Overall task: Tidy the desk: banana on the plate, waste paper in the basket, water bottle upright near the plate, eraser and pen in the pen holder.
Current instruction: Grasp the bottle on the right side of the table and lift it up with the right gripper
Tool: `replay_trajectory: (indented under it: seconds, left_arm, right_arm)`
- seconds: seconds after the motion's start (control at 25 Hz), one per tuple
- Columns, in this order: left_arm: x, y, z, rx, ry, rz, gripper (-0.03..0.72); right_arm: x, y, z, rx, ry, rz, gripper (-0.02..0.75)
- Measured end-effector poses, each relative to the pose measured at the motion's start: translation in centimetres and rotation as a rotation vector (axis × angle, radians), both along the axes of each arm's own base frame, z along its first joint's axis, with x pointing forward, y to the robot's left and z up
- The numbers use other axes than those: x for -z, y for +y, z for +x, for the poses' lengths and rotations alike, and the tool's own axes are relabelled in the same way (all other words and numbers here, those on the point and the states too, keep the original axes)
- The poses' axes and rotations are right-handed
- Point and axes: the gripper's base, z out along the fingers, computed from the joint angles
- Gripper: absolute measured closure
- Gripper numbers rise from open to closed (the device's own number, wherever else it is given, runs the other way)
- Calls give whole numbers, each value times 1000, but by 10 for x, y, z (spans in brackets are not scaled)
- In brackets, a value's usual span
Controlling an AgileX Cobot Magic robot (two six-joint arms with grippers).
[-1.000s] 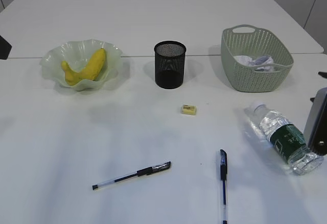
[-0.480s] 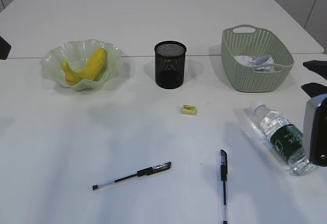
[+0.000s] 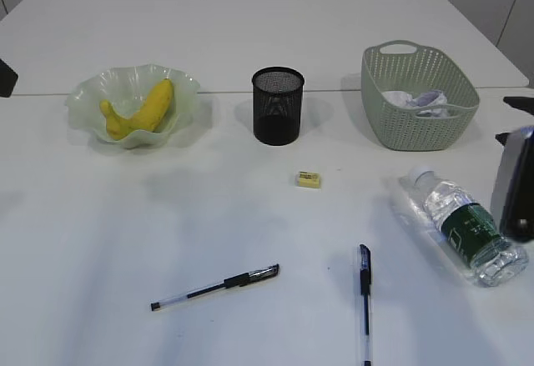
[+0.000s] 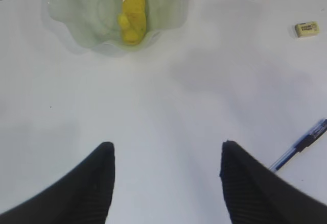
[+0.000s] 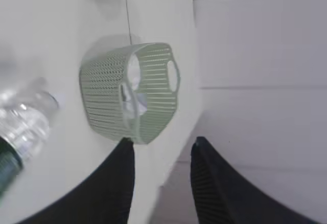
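The banana (image 3: 143,110) lies in the pale green plate (image 3: 88,99) at the back left. White waste paper (image 3: 417,101) sits inside the sage-green basket (image 3: 417,124). At the right, the water bottle (image 3: 463,226) lies on its side. My right gripper (image 3: 511,120) hovers open just beyond it, empty, at the view's right edge. The yellow eraser (image 3: 308,180) rests in front of the black pen holder (image 3: 277,106). Two pens (image 3: 217,286) (image 3: 365,295) lie near the front. In the left wrist view my left gripper (image 4: 166,150) hangs open over bare desk, below the plate (image 4: 71,15).
The right wrist view shows the basket (image 5: 130,91) ahead of the fingers, the bottle (image 5: 20,132) at the left, and the desk's edge with the wall behind. A seam crosses the desk (image 3: 250,216) behind the plate and holder.
The right arm has lifted a little beside the bottle, shifting its fingertips slightly up in the exterior view, and its jaws have narrowed slightly. The left gripper and all objects are unmoved.
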Motion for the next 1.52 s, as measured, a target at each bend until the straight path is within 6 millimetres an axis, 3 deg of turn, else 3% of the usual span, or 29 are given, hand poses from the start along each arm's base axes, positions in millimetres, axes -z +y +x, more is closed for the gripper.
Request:
replay_trajectory:
  seconds: [0.24, 0.44, 0.64, 0.8, 1.12, 1.28, 1.52]
  left_arm:
    - [0, 0, 0, 0, 0, 0, 223]
    - [0, 0, 0, 0, 0, 0, 223]
    - [0, 0, 0, 0, 0, 0, 223]
    - [0, 0, 0, 0, 0, 0, 223]
    - [0, 1, 0, 0, -2, 9, 223]
    - [0, 1, 0, 1, -2, 13, 223]
    - [0, 1, 0, 1, -3, 15, 223]
  right_arm:
    - [-4, -3, 3, 321, 108, 798, 447]
    - [6, -2, 12, 525, 230, 1119, 317]
    - [10, -14, 30, 615, 353, 1313, 295]
    - [17, -30, 45, 659, 384, 1360, 293]
    - [44, -25, 62, 675, 516, 1310, 294]
    - [40, -23, 61, 577, 520, 1196, 294]
    - [30, -20, 49, 474, 483, 1173, 296]
